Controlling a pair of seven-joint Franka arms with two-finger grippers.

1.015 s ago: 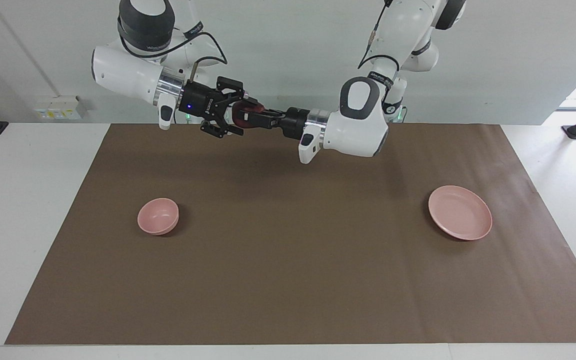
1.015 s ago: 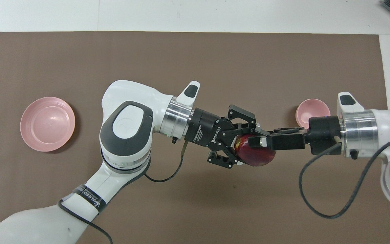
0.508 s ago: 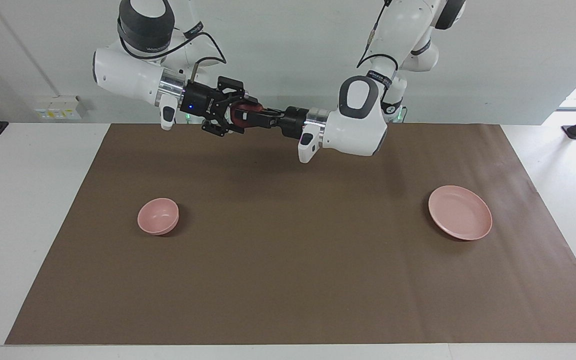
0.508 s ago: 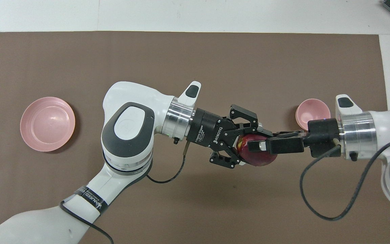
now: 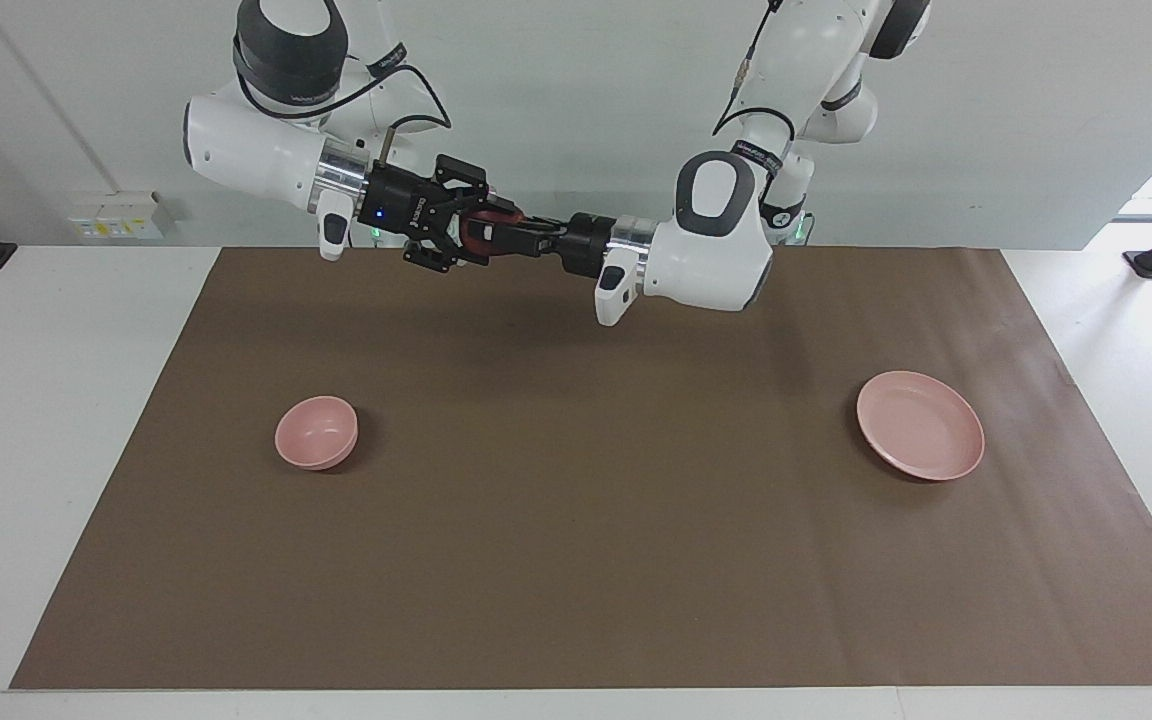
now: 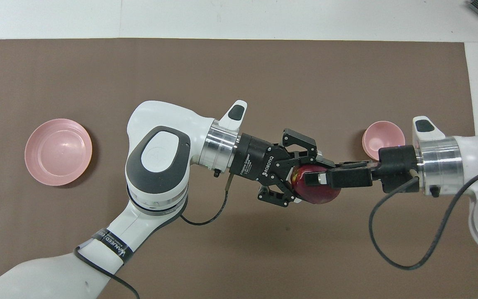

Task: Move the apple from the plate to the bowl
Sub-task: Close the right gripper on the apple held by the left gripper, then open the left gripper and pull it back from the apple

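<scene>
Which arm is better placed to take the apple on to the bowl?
Right: the right hand grips the apple alongside the left hand, and the bowl lies toward the right arm's end.

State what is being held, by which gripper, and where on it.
The apple, in mid-air over the mat: the left gripper has its fingers on its two sides, and the right gripper has its fingers on its top and underside.

Apple (image 5: 482, 232) between two end effectors
</scene>
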